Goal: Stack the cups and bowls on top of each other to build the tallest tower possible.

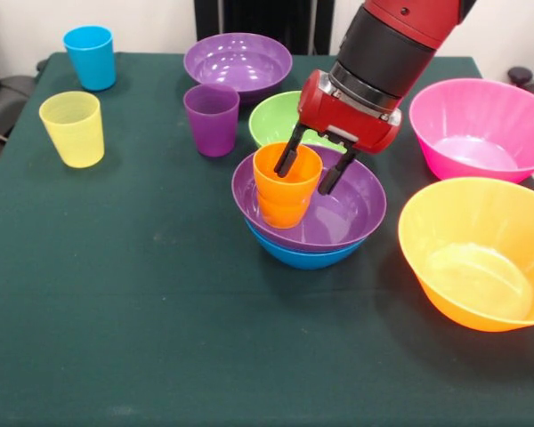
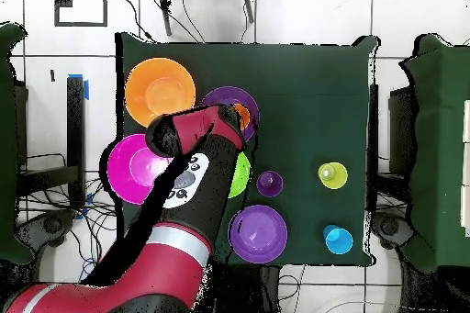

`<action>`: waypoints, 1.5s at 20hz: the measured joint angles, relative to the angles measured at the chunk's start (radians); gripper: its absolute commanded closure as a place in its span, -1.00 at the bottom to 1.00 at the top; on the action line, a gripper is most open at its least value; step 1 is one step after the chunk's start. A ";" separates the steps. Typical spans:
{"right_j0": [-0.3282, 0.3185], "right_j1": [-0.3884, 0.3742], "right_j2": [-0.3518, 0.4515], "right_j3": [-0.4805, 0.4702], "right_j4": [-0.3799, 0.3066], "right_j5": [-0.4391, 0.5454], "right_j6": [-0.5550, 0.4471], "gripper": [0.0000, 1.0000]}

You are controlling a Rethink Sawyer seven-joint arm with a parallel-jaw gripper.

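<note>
Gripper (image 1: 308,173) straddles the orange cup's (image 1: 286,189) rim w/ fingers spread, cup upright in purple bowl (image 1: 347,213) nested on blue bowl (image 1: 304,255). You're mid-placing; next, lift straight up, clear.

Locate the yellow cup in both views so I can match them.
Front view: the yellow cup stands upright near the left edge, below the blue cup.
Overhead view: the yellow cup is right of centre, above the blue cup.
Shared landmark: the purple cup, its other close neighbour.
</note>
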 measured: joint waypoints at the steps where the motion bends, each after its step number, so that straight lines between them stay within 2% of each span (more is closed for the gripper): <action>1: 0.000 0.000 0.000 0.000 0.000 0.000 0.000 -1.00; 19: -0.015 -0.013 0.007 0.001 0.006 0.007 0.000 -1.00; 30: -0.061 -0.178 0.034 0.012 0.047 0.163 0.000 -1.00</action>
